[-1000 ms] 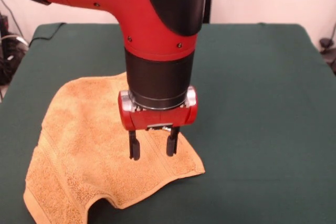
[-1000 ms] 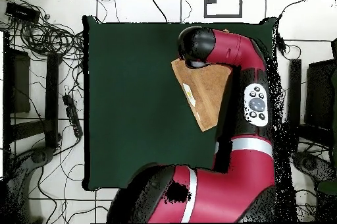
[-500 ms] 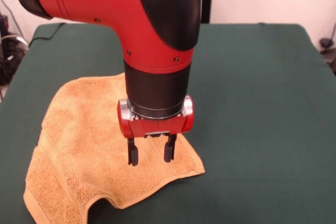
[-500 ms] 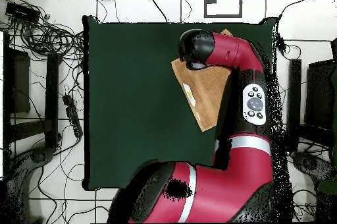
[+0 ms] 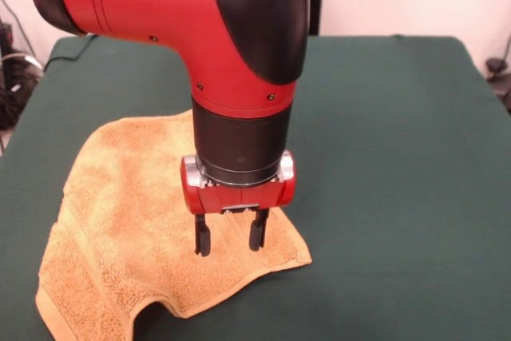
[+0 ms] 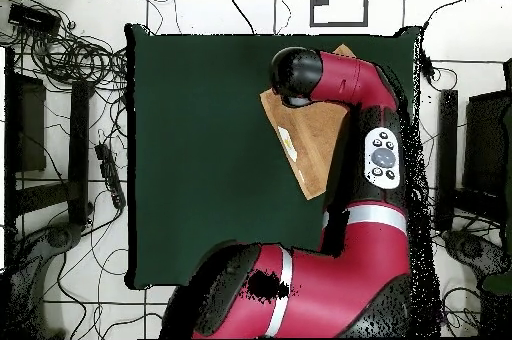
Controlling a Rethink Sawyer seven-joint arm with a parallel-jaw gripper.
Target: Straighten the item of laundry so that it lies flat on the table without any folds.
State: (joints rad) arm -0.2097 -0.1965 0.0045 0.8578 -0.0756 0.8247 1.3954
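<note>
My gripper (image 5: pixel 227 239) is hanging fingers-apart over the right part of the orange towel (image 5: pixel 120 221), which sits rumpled on the green table (image 5: pixel 383 157).

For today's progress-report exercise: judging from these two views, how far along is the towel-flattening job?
Done: most of the hand towel is spread on the green table. In hand: the gripper is open, its fingertips poised a little above the towel's right part; it grips nothing. Left: the near edge curls under in a fold, so it is not flat; the overhead view hides much of the towel under the arm.
</note>
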